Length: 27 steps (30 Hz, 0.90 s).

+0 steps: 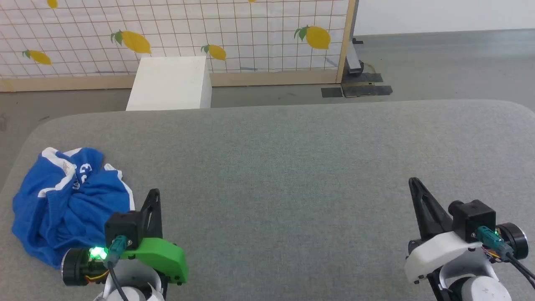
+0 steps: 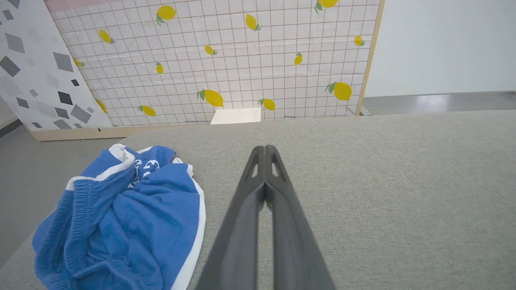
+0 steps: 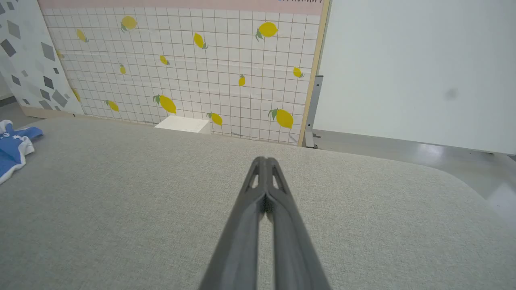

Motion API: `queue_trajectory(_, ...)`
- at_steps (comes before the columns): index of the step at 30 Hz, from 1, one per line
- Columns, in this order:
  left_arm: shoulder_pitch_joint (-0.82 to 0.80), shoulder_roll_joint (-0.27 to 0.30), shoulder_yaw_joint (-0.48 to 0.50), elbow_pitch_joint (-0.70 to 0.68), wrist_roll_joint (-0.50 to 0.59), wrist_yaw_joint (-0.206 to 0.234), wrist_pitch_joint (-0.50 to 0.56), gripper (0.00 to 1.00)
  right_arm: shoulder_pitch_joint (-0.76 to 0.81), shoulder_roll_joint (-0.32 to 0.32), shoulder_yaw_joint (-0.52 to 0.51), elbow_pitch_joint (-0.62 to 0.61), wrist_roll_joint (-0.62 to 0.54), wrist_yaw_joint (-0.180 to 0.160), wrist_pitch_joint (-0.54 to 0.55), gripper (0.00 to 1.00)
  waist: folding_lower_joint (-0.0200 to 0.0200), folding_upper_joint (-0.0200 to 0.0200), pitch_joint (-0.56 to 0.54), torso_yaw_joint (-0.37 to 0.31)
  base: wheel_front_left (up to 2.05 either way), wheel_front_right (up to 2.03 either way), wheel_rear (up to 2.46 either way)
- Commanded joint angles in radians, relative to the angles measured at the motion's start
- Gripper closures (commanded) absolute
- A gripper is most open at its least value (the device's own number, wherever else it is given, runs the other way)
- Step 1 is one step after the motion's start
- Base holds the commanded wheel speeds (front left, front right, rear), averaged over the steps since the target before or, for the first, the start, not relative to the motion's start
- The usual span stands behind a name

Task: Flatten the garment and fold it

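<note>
At table (image 1: 292, 167) left, 1 crumpled garment (image 1: 71, 200); L gripper (image 1: 155, 191), R gripper (image 1: 413, 179) pressed together.

we see bright, even, diffuse light with barely any shadows on the desk (image 1: 292, 167). the floor (image 3: 427, 150) shows soft glare. both wrist views bend at the edges; all look sharp.

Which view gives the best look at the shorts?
Left wrist view: the shorts lie close and large, waistband and trim plain, though cropped below. Head view has the whole heap, smaller, partly behind the left gripper. Right wrist view catches a sliver at its left edge.
</note>
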Motion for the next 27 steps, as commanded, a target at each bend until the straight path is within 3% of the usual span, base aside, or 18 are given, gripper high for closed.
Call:
queue_trajectory(1, 0.011, -0.005, 0.004, -0.003, 0.010, -0.001, 0.001, 1.00, 0.014, 0.000, 0.001, -0.005, -0.007, -0.002, 0.000, 1.00, 0.0000, 0.0000, 0.000, 0.000, 0.00, 0.00, 0.00)
queue_trajectory(26, 0.011, -0.005, 0.004, -0.003, 0.010, -0.001, 0.001, 1.00, 0.014, 0.000, 0.001, -0.005, -0.007, -0.002, 0.000, 1.00, 0.0000, 0.0000, 0.000, 0.000, 0.00, 0.00, 0.00)
queue_trajectory(27, 0.000, 0.000, 0.000, 0.000, 0.000, 0.000, 0.000, 0.00, 0.000, 0.000, 0.000, 0.000, 0.000, 0.000, 0.000, 0.00, 0.0000, 0.0000, 0.000, 0.000, 0.00, 0.00, 0.00)
